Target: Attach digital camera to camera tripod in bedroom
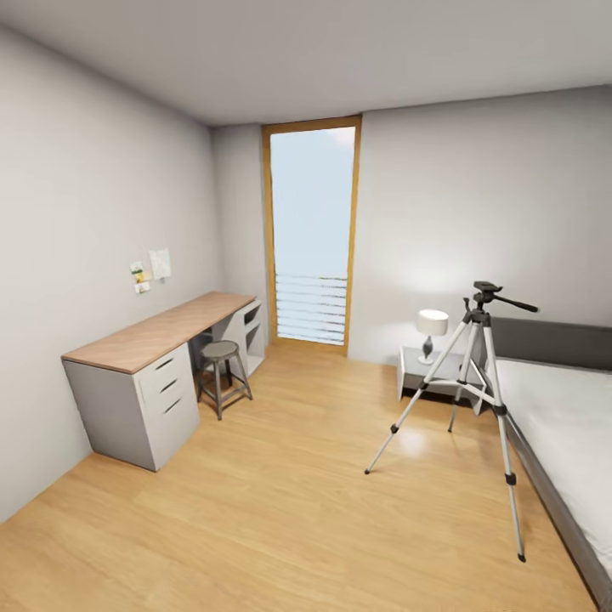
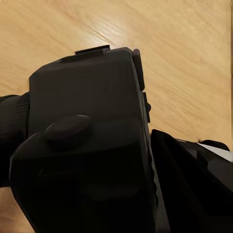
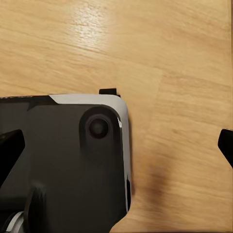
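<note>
The camera tripod (image 1: 478,387) stands on the wood floor (image 1: 280,476) beside the bed (image 1: 557,408); the digital camera (image 2: 87,145) sits clamped in the left gripper (image 2: 145,184) (close to its lens). The right gripper (image 3: 116,150) hangs spread apart over the floor.

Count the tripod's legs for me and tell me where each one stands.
3. The camera tripod has one leg reaching left onto open floor, one coming forward along the bed, and one going back toward the nightstand, beside the bed.

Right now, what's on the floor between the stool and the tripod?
Nothing: in the head view, bare wood floor runs from the stool by the desk across to the tripod.
</note>
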Available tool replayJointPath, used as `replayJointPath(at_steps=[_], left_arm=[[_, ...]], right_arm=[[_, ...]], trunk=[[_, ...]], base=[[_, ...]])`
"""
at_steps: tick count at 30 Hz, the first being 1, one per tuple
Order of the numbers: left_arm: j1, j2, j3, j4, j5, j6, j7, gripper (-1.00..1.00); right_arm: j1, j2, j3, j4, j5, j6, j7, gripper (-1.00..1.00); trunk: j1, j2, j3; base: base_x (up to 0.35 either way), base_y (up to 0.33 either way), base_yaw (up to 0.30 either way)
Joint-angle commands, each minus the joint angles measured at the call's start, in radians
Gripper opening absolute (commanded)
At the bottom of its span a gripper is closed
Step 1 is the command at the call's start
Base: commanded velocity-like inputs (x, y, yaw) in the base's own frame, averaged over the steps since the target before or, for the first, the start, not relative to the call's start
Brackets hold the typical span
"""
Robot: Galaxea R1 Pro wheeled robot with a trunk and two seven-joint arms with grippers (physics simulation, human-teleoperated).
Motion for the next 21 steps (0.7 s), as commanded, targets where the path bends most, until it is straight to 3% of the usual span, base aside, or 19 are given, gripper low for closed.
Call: replayJointPath(at_steps=[1, 11, 21], left_arm=[[0.000, 0.000, -0.008, 0.000, 0.009, -0.001, -0.004, -1.00], [0.000, -0.002, -0.008, 0.000, 0.009, -0.002, 0.009, -1.00], [0.000, -0.020, -0.007, 0.000, 0.007, -0.008, 0.104, -1.00]], right_arm=[[-0.001, 0.000, -0.009, 0.003, 0.010, -0.005, 0.002, 1.00], [-0.001, 0.000, -0.009, 0.003, 0.010, -0.005, 0.002, 1.00], [-0.001, 0.000, -0.009, 0.003, 0.010, -0.005, 0.002, 1.00]], trunk=[[0.000, -0.001, 0.000], [0.000, -0.001, 0.000], [0.000, -0.001, 0.000]], base=[[0.000, 0.000, -0.239], [0.000, 0.000, -0.239], [0.000, 0.000, -0.239]])
